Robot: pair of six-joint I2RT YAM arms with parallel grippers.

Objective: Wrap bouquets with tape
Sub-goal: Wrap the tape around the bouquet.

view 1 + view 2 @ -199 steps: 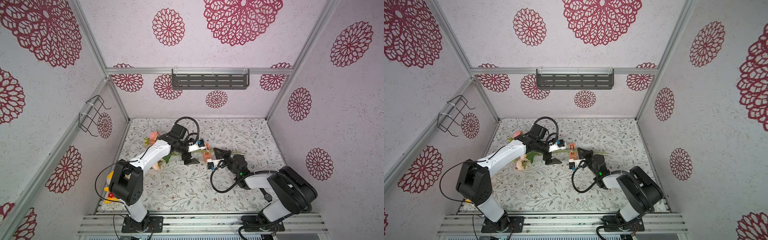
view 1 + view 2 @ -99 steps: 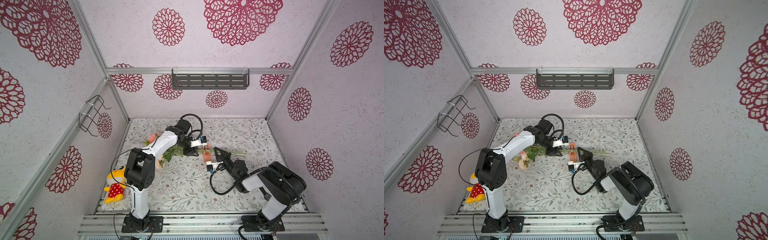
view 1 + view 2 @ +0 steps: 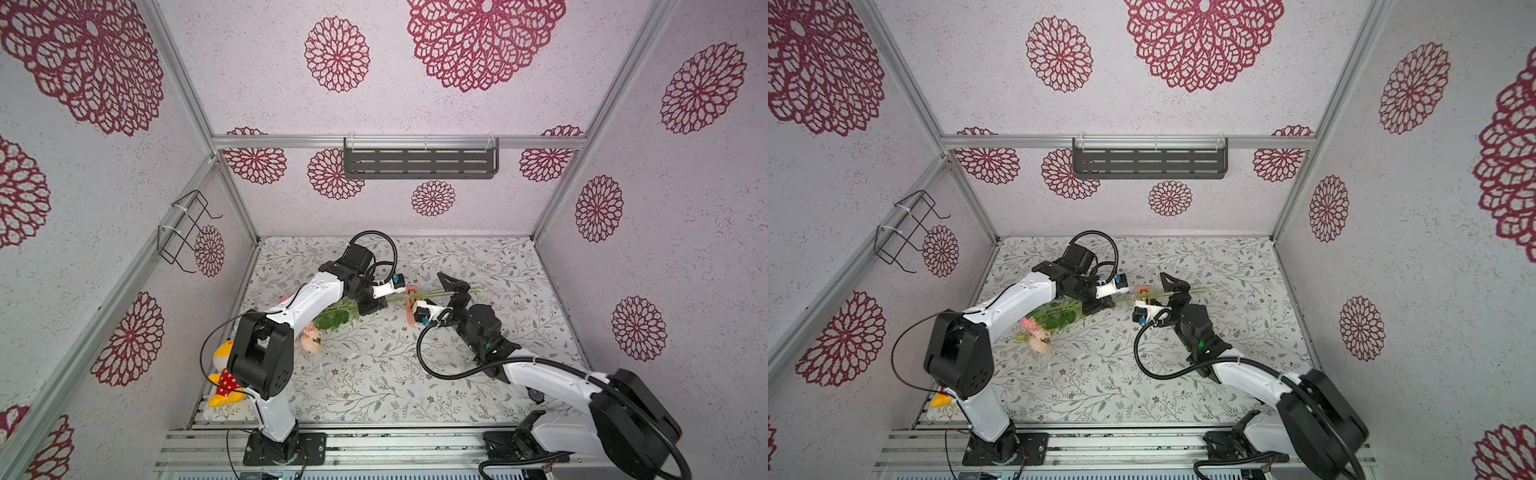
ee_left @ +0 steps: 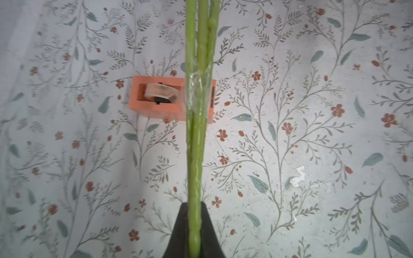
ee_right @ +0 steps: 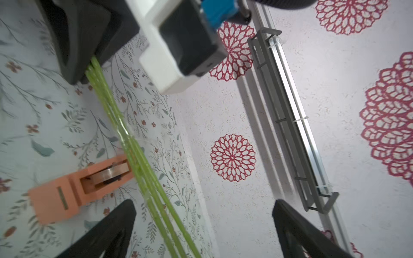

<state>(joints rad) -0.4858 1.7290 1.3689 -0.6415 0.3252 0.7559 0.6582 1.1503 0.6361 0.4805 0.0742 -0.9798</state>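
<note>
Setting: pale table mat (image 3: 374, 374) printed with grey-green sprigs and small red flowers, inside a booth of white walls patterned with dark red rosettes. A grey slotted metal shelf (image 3: 419, 164) hangs on the back wall.
Bouquet: a bouquet (image 3: 332, 321) of artificial flowers with pink and peach ruffled blooms, green leaves and long thin green stems. It sits mid-mat between the two arms in both top views (image 3: 1059, 318).
Bouquet axis: the long axis runs across the mat from side to side. The blooms point to the robot's left and a little toward the near edge. The cut stem ends point right and slightly toward the back wall.
Stems: in the left wrist view (image 4: 196, 138) they lie side by side, bound by a wrinkled clear tape band (image 4: 197, 89).
Tape: a small tape roll (image 4: 159, 90) with a dark core sits in an orange rectangular block dispenser (image 4: 154, 105) on the mat. The stems cross over one end of the block, roughly square to its length.
Left gripper: the black left gripper (image 4: 194, 234) is clamped tight on the stems, between the leaves and the clear tape band.
Right gripper: the black right gripper (image 5: 201, 223) is spread wide and holds nothing. The stems pass between its fingers (image 5: 107, 230) with a gap on either side.
Other: a yellow and red plush toy (image 3: 222, 374) lies at the mat's near left edge, beside the left arm's base.
</note>
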